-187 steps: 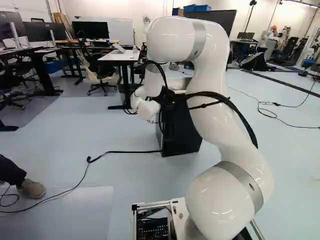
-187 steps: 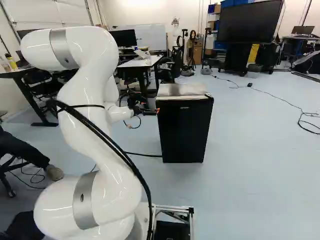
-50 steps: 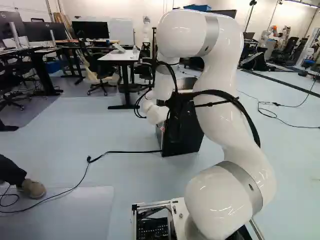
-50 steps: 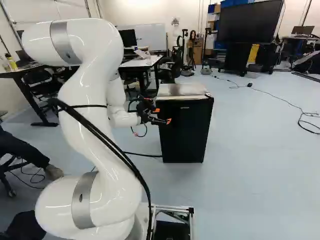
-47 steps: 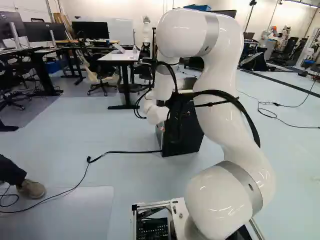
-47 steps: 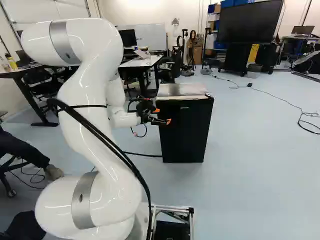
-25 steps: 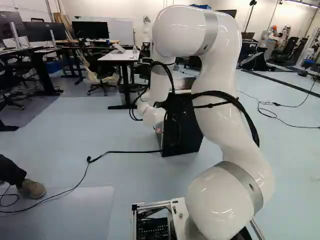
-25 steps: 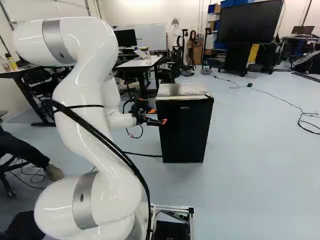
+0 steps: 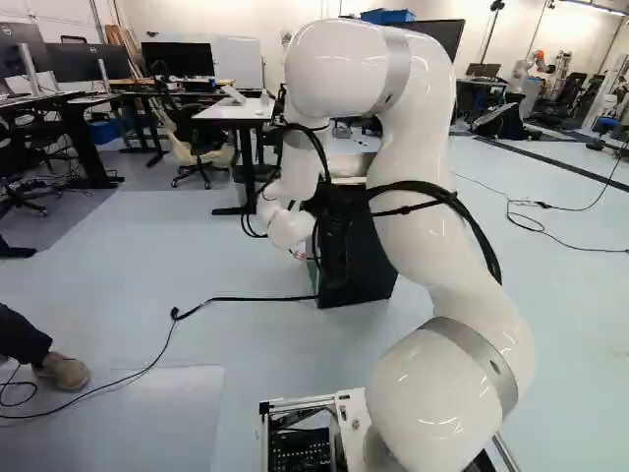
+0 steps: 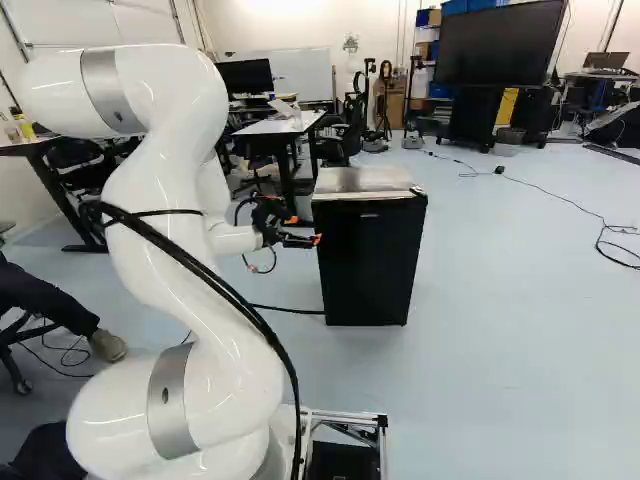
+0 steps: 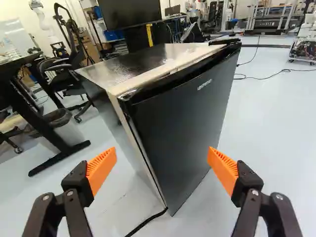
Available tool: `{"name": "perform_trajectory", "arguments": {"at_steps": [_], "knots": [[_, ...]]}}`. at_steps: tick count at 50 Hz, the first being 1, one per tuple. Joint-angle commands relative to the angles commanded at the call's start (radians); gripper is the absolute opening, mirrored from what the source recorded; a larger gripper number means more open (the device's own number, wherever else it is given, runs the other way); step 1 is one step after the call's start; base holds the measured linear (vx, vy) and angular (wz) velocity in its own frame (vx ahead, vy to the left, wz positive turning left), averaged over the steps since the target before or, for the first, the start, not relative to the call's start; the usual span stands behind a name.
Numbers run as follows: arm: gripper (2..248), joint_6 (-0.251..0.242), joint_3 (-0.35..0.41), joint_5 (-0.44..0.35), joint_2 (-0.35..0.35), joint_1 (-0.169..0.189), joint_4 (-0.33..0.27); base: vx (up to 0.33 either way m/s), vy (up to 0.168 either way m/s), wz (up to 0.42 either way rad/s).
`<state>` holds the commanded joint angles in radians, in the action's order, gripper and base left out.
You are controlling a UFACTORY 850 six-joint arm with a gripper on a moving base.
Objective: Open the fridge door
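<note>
Fridge (image 11: 106,113), a single compact black box, stands upright on the smooth, pale floor (image 11: 266,123) ahead of the hand (image 10: 305,230). It has one flat, dark door (image 11: 180,118), closed against the body, with a light strip along the upper edge and a glossy metallic top (image 11: 143,59) catching the light. The hand's two black fingers are spread wide, each ending in one orange, ridged pad (image 11: 102,170), and nothing is pinched between them. Whether either fingertip touches the door cannot be told. One thin black cable (image 11: 145,223) curves along the floor from near the fridge's foot toward the hand. Behind the hand, one smooth, rounded white arm (image 10: 165,210) carries black cables. Beyond the fridge from the hand stands one large, flat, rectangular black screen (image 11: 129,14).
</note>
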<state>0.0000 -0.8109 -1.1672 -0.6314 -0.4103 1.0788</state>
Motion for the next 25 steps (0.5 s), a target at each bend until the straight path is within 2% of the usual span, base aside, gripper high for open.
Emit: {"name": "perform_trajectory", "arguments": {"at_steps": [25], "knots": [[247,0.0,-0.093,0.0,-0.057,0.008,0.0,0.0,0.0,0.0]]}}
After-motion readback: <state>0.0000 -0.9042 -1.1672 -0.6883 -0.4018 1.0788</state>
